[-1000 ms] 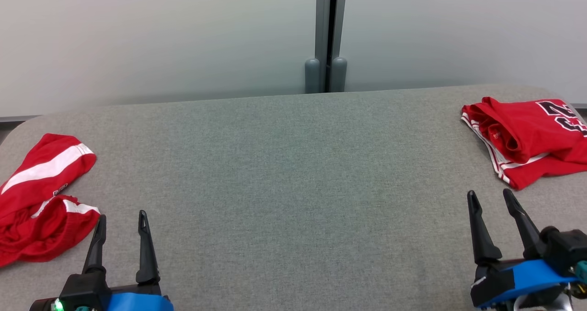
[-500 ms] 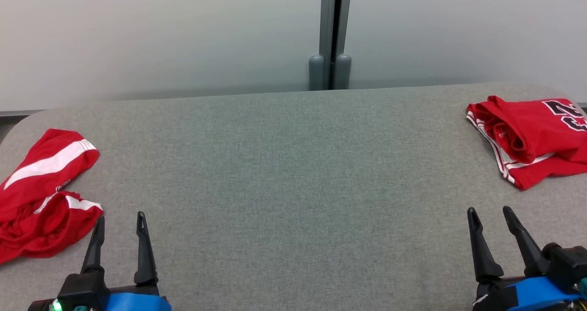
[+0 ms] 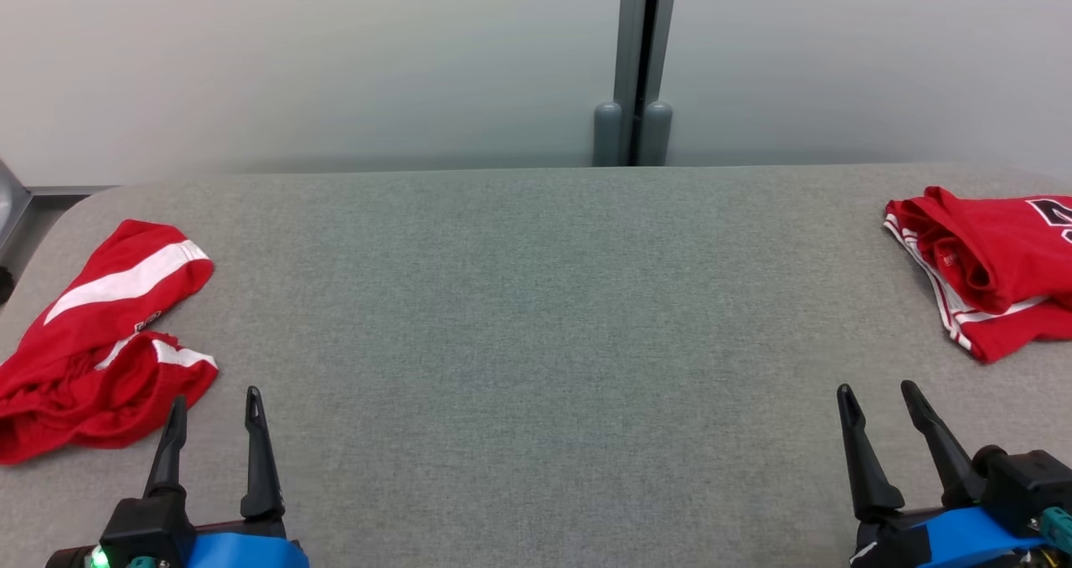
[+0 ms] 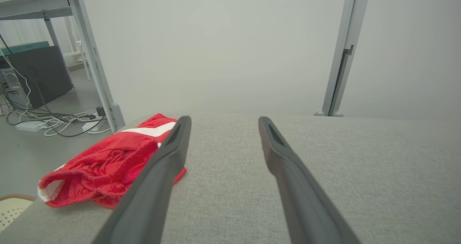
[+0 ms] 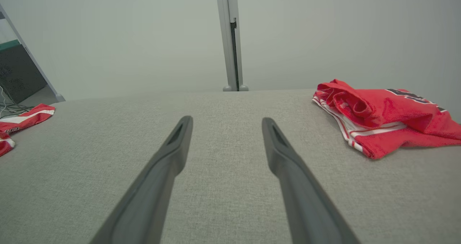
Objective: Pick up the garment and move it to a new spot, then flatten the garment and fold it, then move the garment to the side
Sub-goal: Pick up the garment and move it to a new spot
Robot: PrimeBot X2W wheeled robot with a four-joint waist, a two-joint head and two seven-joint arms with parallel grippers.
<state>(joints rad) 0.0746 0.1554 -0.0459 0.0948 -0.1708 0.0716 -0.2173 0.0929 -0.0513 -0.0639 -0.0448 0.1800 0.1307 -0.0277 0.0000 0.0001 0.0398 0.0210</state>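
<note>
Crumpled red shorts (image 3: 100,333) with a white stripe lie just left of the left fingers (image 3: 260,459) and a little beyond their tips, not touching them. These fingers are spread wide and hold nothing. Over the last second the whole head view has slid sideways. The grey post (image 3: 641,57) and both garments sit further right in the picture, so the camera has turned toward the robot's left and nothing has moved on the desk (image 3: 536,317). More of the shorts now shows. That suggests they are the garment to be picked up first — a judgement only. Between the two pairs of fingers the desk is bare grey cloth, a likely spot for flattening. The right fingers (image 3: 863,459) are equally wide apart and empty. Beyond them and to their right a red jersey (image 3: 997,275) lies loosely folded, well apart from the tips. No grasp has begun — the pick-up step is still ahead.
</note>
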